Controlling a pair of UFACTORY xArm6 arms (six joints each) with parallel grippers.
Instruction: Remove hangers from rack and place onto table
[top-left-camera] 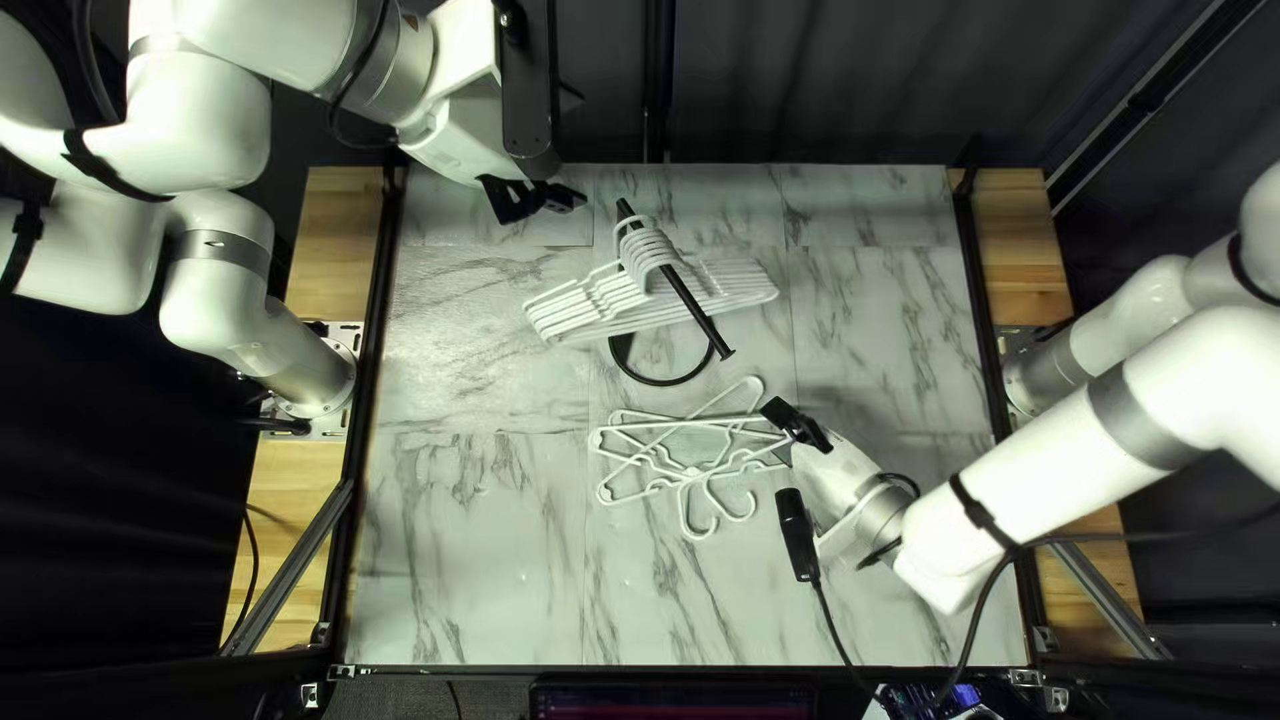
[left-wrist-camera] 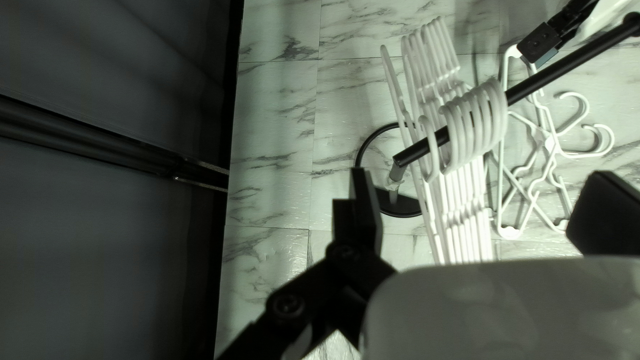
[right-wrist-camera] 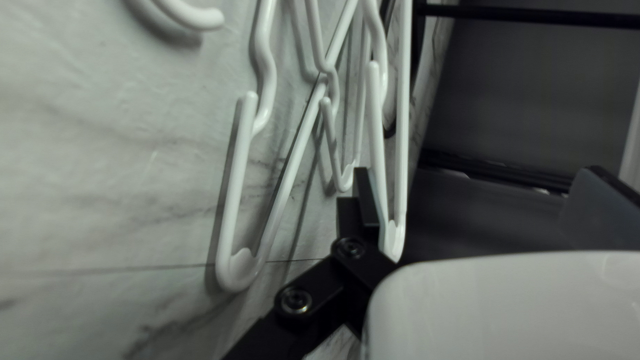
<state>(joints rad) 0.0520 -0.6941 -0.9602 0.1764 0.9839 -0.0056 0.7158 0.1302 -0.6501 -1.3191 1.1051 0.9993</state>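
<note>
Left wrist view: slim, white, round-hooked hangers (left-wrist-camera: pixel 467 187)

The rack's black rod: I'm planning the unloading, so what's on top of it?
Several white hangers hang by hooks over the rod. Those hooks cover part of its upper side, and overlap too closely to count.

Dark curtain (top-left-camera: pixel 867 80) (loosely pleated), black rail (top-left-camera: pixel 1150 96)
</note>
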